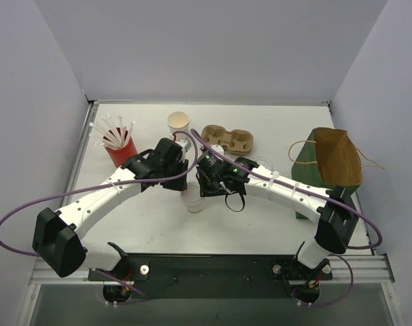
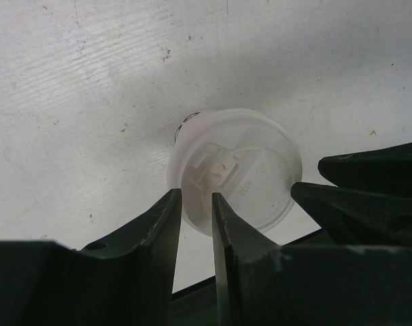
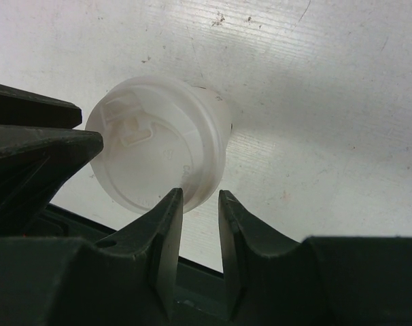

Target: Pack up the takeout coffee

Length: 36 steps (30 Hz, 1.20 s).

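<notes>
The takeout coffee, a small white paper cup (image 1: 194,202), stands at the table's middle with a white lid (image 2: 240,170) on it. A bit of dark print shows on its wall (image 2: 184,126). My left gripper (image 1: 181,185) and right gripper (image 1: 203,190) hover just above it from either side. In the left wrist view my left gripper (image 2: 196,195) has its jaws nearly shut and empty over the lid's edge. In the right wrist view my right gripper (image 3: 200,193) is the same, over the lid (image 3: 151,156). The brown pulp carrier (image 1: 227,138) lies behind.
An open paper cup with a cream rim (image 1: 179,123) stands at the back. A red cup of white straws (image 1: 119,145) is at the back left. A green paper bag with a brown inside is at the right. A small white object (image 1: 216,149) lies beside the carrier.
</notes>
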Each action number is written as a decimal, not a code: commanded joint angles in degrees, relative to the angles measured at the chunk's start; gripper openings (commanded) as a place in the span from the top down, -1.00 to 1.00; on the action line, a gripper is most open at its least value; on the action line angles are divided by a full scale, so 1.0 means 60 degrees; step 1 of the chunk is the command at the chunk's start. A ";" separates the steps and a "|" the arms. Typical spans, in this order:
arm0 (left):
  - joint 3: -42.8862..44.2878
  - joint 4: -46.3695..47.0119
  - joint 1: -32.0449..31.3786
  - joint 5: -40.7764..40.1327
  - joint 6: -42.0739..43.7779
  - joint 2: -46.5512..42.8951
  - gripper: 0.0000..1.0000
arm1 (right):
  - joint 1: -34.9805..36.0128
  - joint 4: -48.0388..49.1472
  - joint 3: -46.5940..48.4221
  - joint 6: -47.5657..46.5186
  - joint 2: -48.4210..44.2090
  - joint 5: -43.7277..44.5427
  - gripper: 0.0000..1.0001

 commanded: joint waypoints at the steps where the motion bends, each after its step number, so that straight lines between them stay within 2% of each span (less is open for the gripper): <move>1: 0.0015 0.0462 0.0033 0.0134 -0.0060 -0.0025 0.31 | 0.0069 -0.0103 0.0207 0.0072 -0.0002 0.0368 0.52; 21: 0.0030 0.0389 0.0034 0.0134 0.0043 -0.0054 0.31 | 0.0231 0.0088 0.0354 0.0189 0.0042 0.0514 0.52; 29: -0.0029 0.0389 0.0033 0.0119 0.0057 -0.0084 0.32 | 0.0231 0.0409 -0.0466 0.0467 -0.0074 0.0441 0.71; 36: -0.0205 0.0492 0.0034 0.0105 0.0028 -0.0054 0.32 | 0.0231 0.0498 -0.0833 0.0555 -0.0177 0.0470 0.76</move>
